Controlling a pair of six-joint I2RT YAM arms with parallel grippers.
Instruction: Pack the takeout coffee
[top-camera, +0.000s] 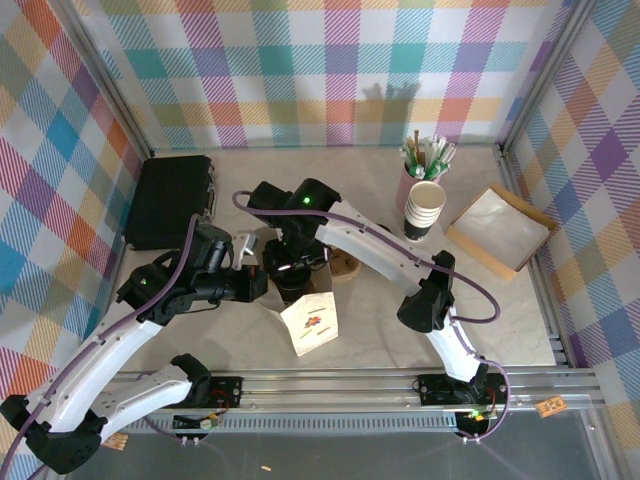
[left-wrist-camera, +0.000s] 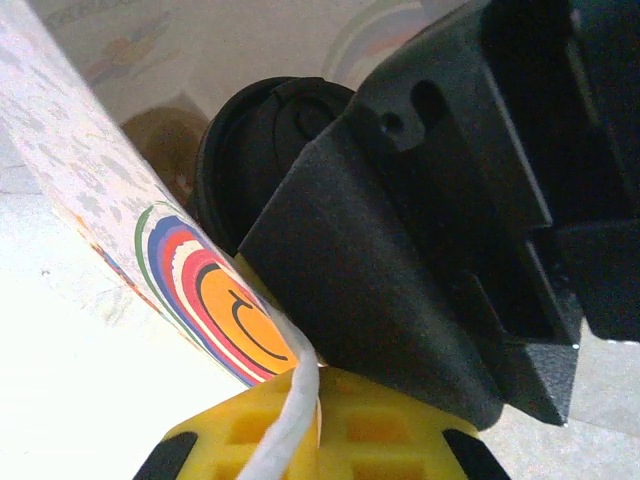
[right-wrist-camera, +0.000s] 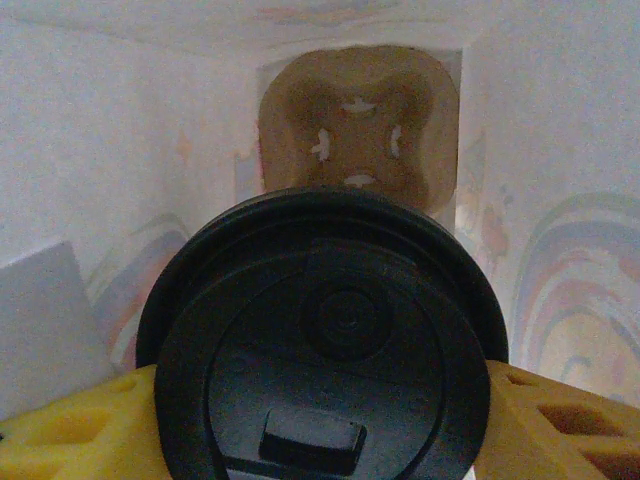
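Left wrist view brings the paper bag's (left-wrist-camera: 100, 170) print close: rainbow arcs round an orange disc. The bag's rim is pinched tight between the left gripper's (left-wrist-camera: 300, 440) yellow pads. Right wrist view looks into the bag, where a brown cup carrier (right-wrist-camera: 350, 120) sits at the far end. The right gripper (right-wrist-camera: 320, 440) clamps the takeout coffee (right-wrist-camera: 330, 320) by its sides, black lid toward the camera, within the bag's walls. Top external view places the bag on the worktop (top-camera: 400, 330).

The takeout coffee (right-wrist-camera: 325, 345), its cup hidden beneath a round black plastic lid (left-wrist-camera: 262, 130) with a sip spout, is lid-up inside a white printed paper bag (top-camera: 312, 322) near the tabletop's (top-camera: 380, 330) middle.
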